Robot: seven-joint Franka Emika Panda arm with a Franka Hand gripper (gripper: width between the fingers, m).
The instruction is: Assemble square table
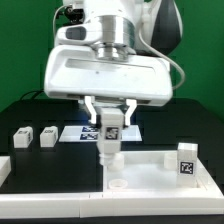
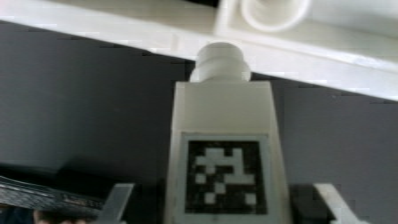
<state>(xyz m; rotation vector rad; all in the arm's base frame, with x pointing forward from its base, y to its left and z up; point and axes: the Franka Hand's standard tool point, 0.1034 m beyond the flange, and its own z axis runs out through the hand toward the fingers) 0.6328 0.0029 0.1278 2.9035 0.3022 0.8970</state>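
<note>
My gripper (image 1: 110, 124) is shut on a white peg leg (image 1: 109, 140) with a black-white tag and holds it upright, peg end down. In the exterior view the leg hangs just above the near corner of the white square slab (image 1: 150, 172), close to a round corner socket (image 1: 117, 183). In the wrist view the gripper (image 2: 222, 206) shows a finger on each side of the tagged leg (image 2: 222, 140). The leg's rounded tip points toward the slab's rim (image 2: 143, 32), and a socket (image 2: 267, 12) lies just beyond it.
Two more tagged legs (image 1: 22, 137) (image 1: 47, 135) sit on the black table at the exterior view's left. A further leg (image 1: 185, 160) stands at the slab's right side. The marker board (image 1: 82, 132) lies behind the gripper. A white border rail (image 1: 4, 168) runs along the front.
</note>
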